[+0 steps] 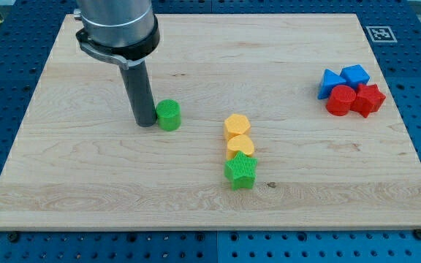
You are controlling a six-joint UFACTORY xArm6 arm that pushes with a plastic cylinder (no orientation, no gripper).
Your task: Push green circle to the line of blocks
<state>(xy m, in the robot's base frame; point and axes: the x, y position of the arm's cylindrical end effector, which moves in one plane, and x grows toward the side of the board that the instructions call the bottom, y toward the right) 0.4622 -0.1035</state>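
- Three blocks form the line near the tabletop's (86,183) middle, running from top to bottom of the view: an orange hexagon-like block (236,125), a yellow heart (240,146) and a green star (240,171), each touching the next.
- Green circle (169,115) sits well apart from that line, toward the view's left and a little higher than the orange block.
- My tip (145,122) stands on the tabletop just at the circle's left side, touching it or nearly so; the gap is too fine to judge.
- No jaws exist on this end effector: it is a plain rod, so it neither opens nor closes and grips nothing.
- Step in hand, as I judge it: the tip is placed behind the circle, ready for the push toward the line.
- Next move calls for a slide toward the view's right, angled slightly down if the circle is to meet the orange block squarely.
- Contact should stay centred on the circle, since a round block may roll off an off-centre push.
- Four more blocks, two blue (343,78) and two red (354,99), cluster at the view's upper right, clear of the path.
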